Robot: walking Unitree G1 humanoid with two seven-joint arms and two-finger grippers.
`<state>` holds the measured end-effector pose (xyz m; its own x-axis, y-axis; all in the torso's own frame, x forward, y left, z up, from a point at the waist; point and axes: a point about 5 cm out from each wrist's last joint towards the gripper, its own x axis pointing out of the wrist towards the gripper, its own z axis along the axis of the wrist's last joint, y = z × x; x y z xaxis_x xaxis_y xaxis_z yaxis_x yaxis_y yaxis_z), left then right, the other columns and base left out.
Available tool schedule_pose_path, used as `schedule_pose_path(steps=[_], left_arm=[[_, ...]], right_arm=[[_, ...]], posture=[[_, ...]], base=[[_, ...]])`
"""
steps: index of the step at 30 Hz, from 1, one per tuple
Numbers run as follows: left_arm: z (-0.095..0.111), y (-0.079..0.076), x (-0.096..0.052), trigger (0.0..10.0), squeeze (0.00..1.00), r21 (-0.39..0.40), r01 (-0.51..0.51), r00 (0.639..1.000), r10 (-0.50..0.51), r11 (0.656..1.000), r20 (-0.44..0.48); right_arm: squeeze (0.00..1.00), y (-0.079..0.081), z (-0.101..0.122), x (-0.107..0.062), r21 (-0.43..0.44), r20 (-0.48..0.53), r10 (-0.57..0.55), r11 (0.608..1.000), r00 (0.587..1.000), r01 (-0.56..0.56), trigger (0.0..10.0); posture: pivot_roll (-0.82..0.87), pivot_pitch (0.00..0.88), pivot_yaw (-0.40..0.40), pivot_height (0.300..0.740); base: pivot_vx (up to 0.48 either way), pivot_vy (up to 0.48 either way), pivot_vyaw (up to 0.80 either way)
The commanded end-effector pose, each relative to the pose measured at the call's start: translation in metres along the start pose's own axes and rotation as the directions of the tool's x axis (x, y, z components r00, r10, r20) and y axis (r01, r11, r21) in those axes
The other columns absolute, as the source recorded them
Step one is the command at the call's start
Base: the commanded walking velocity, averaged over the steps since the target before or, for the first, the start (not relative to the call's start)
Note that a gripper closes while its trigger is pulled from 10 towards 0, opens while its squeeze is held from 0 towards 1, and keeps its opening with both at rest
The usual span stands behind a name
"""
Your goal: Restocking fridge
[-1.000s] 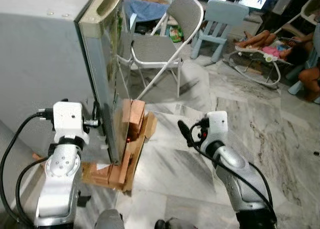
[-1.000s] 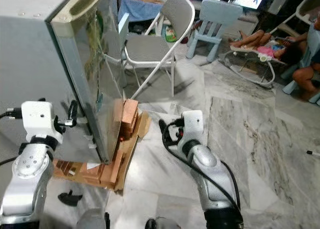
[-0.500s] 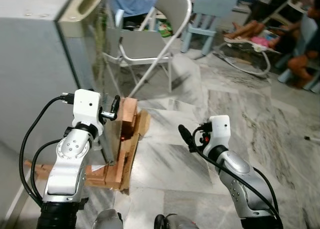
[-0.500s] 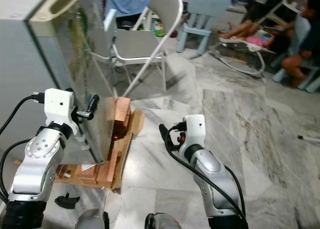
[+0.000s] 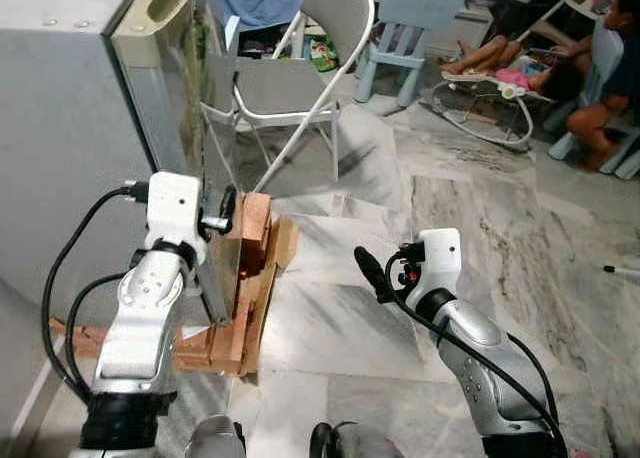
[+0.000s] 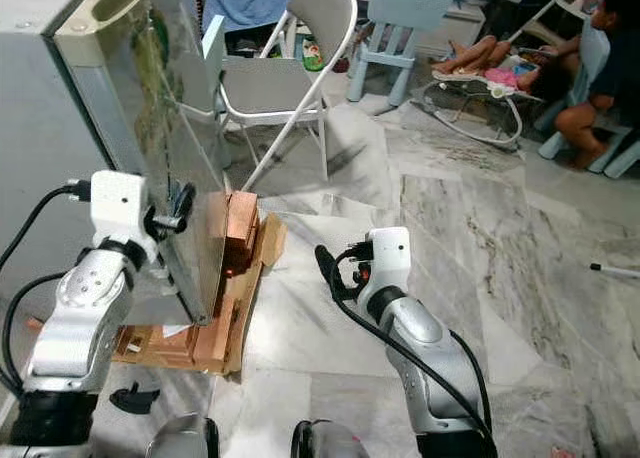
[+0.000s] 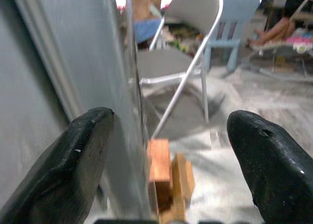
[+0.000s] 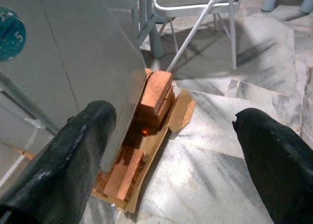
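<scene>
- Early going: fridge (image 5: pixel 90 108) fills the upper left of the head view, standing on wood blocks (image 5: pixel 245 278); door (image 6: pixel 160 148) apparently just ajar, though hard to judge edge-on.
- Nothing to stock in sight, neither gripper carrying anything; opening and loading all left to do.
- Left gripper (image 5: pixel 222 213) at the door edge, mid-left, fingers spread wide with the edge between them, not clamped.
- Right gripper (image 5: pixel 372 276) centre frame over bare floor (image 5: pixel 500 228), spread wide, empty, touching nothing.
</scene>
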<state>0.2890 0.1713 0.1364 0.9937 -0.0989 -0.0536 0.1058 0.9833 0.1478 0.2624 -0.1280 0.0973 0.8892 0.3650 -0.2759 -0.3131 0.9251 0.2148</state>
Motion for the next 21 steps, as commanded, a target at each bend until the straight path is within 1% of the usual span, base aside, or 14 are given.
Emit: schedule_pose_path(steps=[1,2,4,8,9,10,11,15,18,21], left_arm=[[-0.001,-0.005,-0.003,10.0,0.0,0.01,0.04,0.999,-0.04,0.999,-0.028],[-0.004,-0.005,-0.004,10.0,0.0,0.022,0.051,0.998,-0.05,0.998,-0.048],[-0.003,-0.003,-0.003,10.0,0.0,0.026,0.047,0.998,-0.046,0.999,-0.041],[0.001,0.002,0.006,10.0,0.0,0.038,0.037,0.999,-0.036,0.999,-0.028],[0.003,0.003,0.012,10.0,0.0,0.041,0.02,1.0,-0.019,0.999,-0.021],[0.003,0.003,0.012,10.0,0.0,0.041,0.02,1.0,-0.019,0.999,-0.021],[0.005,0.004,0.018,10.0,0.0,0.047,-0.005,1.0,0.006,0.999,-0.017],[0.012,0.007,0.03,10.0,0.0,0.058,-0.077,0.997,0.078,0.995,-0.002],[0.014,0.005,0.033,10.0,0.0,0.036,-0.068,0.998,0.068,0.997,0.009],[0.018,0.001,0.04,10.0,0.0,0.061,-0.071,0.997,0.07,0.996,0.028]], right_arm=[[0.0,0.002,0.004,-0.002,0.012,0.016,0.022,1.0,1.0,-0.022,10.0],[0.0,0.004,0.005,-0.001,0.026,0.02,0.036,0.999,0.999,-0.037,10.0],[0.0,0.007,0.005,0.0,0.021,0.018,0.047,0.999,0.999,-0.048,10.0],[0.0,0.007,0.006,0.003,0.017,0.017,0.054,0.998,0.998,-0.054,10.0],[0.0,0.007,0.007,0.004,0.016,0.021,0.054,0.998,0.998,-0.054,10.0],[0.0,0.007,0.007,0.004,0.016,0.021,0.054,0.998,0.998,-0.054,10.0],[0.0,0.007,0.008,0.006,0.014,0.026,0.053,0.998,0.998,-0.053,10.0],[0.0,0.009,0.016,0.01,0.011,0.055,0.057,0.998,0.997,-0.058,10.0],[0.0,0.009,0.016,0.011,0.011,0.057,0.058,0.998,0.997,-0.058,10.0],[0.0,0.009,0.015,0.011,0.01,0.052,0.057,0.998,0.997,-0.058,10.0]], posture=[[0.12,0.132,-0.117,0.74],[0.12,0.132,-0.117,0.74],[0.12,0.129,-0.119,0.74],[0.13,0.124,-0.122,0.74],[0.14,0.122,-0.125,0.74],[0.14,0.122,-0.125,0.74],[0.14,0.12,-0.125,0.74],[0.14,0.116,-0.121,0.74],[0.14,0.115,-0.121,0.74],[0.14,0.112,-0.123,0.74]], base=[[0.0,0.0,0.0],[0.0,0.0,0.0],[0.0,0.0,0.0],[0.0,0.0,0.0],[0.0,0.0,0.0],[0.0,0.0,0.0],[0.0,0.0,0.0],[0.0,0.0,0.0],[0.0,0.0,0.0],[0.0,0.0,0.0]])
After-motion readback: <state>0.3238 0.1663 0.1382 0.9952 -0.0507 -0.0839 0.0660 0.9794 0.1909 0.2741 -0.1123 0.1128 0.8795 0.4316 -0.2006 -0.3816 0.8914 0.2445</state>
